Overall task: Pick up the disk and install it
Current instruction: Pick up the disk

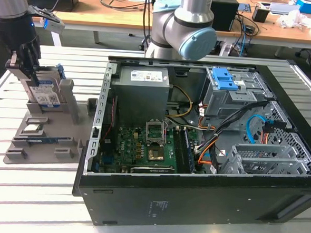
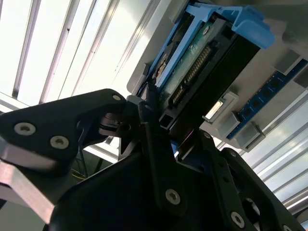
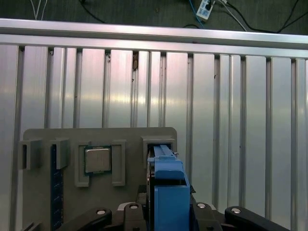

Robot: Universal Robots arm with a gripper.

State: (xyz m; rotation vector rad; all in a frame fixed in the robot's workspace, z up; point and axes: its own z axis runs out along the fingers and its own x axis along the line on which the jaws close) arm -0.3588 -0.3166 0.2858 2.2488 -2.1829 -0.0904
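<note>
Gripper (image 1: 30, 73), upper left, clamps the disk (image 1: 46, 95); a skewed pull might jam it in the grey holder (image 1: 75, 132).

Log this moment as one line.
step: pick | end effector: at disk | disk: upright in grey holder, exterior view's left | computer case: open | installed: no

Robotics lab as I view it from my remote station: slatted aluminium worktable (image 1: 29, 193), an opened computer case (image 1: 193, 198) on it, wooden desks (image 1: 124, 19) behind strewn with cables (image 1: 117, 0) and electronics
</note>
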